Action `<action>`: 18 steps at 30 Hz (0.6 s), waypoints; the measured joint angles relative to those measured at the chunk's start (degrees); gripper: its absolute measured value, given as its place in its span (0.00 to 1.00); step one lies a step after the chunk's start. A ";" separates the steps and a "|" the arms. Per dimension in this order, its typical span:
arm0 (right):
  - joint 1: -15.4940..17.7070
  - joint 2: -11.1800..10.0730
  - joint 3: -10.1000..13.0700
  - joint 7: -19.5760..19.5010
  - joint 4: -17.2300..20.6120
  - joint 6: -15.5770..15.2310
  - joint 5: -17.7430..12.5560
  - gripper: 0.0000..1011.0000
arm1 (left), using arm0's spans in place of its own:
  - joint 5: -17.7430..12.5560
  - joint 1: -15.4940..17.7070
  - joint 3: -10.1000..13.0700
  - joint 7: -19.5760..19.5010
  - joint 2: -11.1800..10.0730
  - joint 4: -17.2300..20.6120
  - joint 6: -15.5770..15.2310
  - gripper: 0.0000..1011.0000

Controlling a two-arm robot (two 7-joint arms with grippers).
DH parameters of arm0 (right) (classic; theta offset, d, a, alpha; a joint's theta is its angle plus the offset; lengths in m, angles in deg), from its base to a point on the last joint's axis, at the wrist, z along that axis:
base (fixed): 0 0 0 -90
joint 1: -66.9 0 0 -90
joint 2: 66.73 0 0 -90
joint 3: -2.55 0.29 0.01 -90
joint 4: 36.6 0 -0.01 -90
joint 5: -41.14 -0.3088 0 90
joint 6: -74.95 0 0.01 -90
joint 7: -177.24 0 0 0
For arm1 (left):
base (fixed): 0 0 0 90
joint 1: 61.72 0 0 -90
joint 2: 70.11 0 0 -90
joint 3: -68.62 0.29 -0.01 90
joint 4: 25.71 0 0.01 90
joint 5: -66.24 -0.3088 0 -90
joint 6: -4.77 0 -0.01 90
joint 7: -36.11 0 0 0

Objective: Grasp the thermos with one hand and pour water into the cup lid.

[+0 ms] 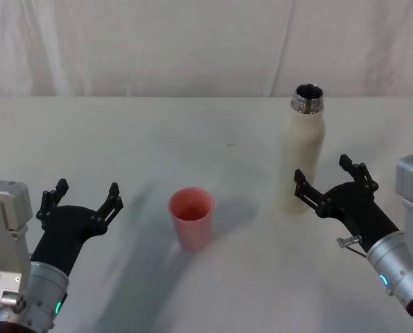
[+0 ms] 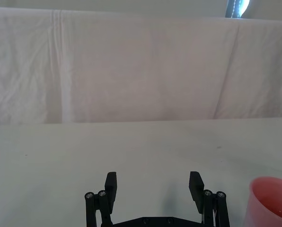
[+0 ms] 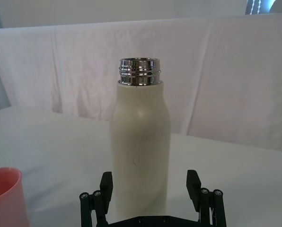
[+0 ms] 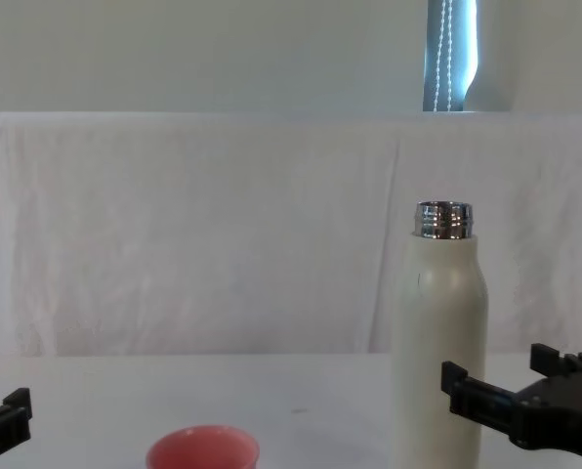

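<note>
One thermos (image 1: 305,156), upright right of the cup lid (image 1: 191,216): rigid, smooth, likely weighty; grab mid-body. Right gripper (image 1: 335,184) spread beside it; left gripper (image 1: 80,200) spread, idle.

You've got a white bench (image 1: 89,139) w/ two things on it: thermos (image 1: 305,156) upright, cap off, on the right; pink cup lid (image 1: 190,217) upright near the centre, open end up, to the thermos's left, well apart from it.
</note>
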 joint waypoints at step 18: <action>6.37 0.49 3.51 -3.58 3.02 4.10 2.43 0.99 | 0.00 0.00 0.00 0.00 0.00 0.00 0.00 0.99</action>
